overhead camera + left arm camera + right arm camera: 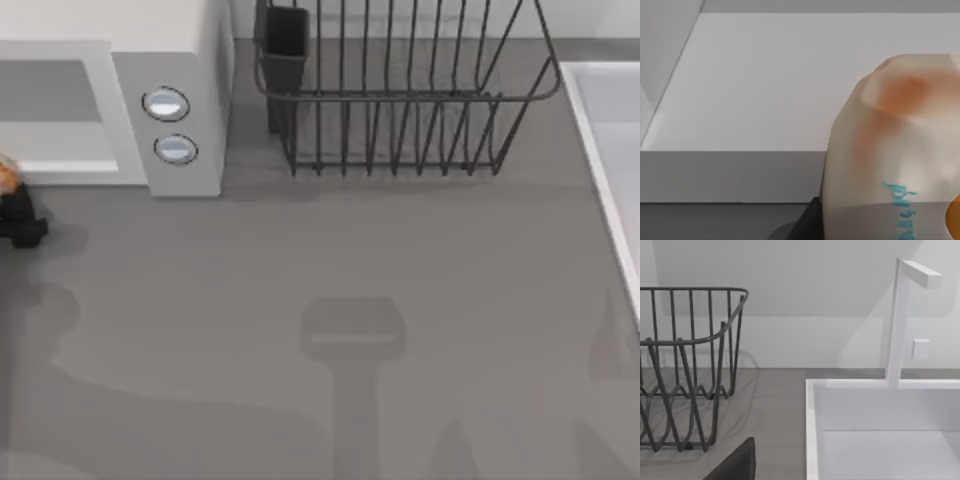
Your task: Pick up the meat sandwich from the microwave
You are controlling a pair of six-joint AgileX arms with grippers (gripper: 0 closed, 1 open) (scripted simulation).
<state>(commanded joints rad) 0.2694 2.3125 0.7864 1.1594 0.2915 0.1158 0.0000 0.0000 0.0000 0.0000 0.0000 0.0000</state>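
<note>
Holding position at the top view's far left edge: my left gripper [18, 222] shows as a dark blob on the grey surface [330, 260], just in front of the microwave [110, 110], with an orange-tan sliver of the meat sandwich [6, 175] right above it. How far those fingers are spread, and whether they grip the sandwich, I cannot tell. Microwave: boxy, matte white, cavity open to the front, two round silvery-blue buttons [166, 104] on the side panel. Left wrist view adds the close-up: sandwich [895, 150] is a rounded, translucent tan wrap with an orange patch and teal lettering, in front of the smooth white microwave floor [765, 80]. Black wire dish rack [400, 90] sits to the microwave's right; a white sink [610, 150] is at the right edge. Right wrist view gives the rack's zigzag wire base [685, 365], the square-edged sink basin [880, 410] and an angular white faucet [900, 320]. Right fingers: cannot tell.
</note>
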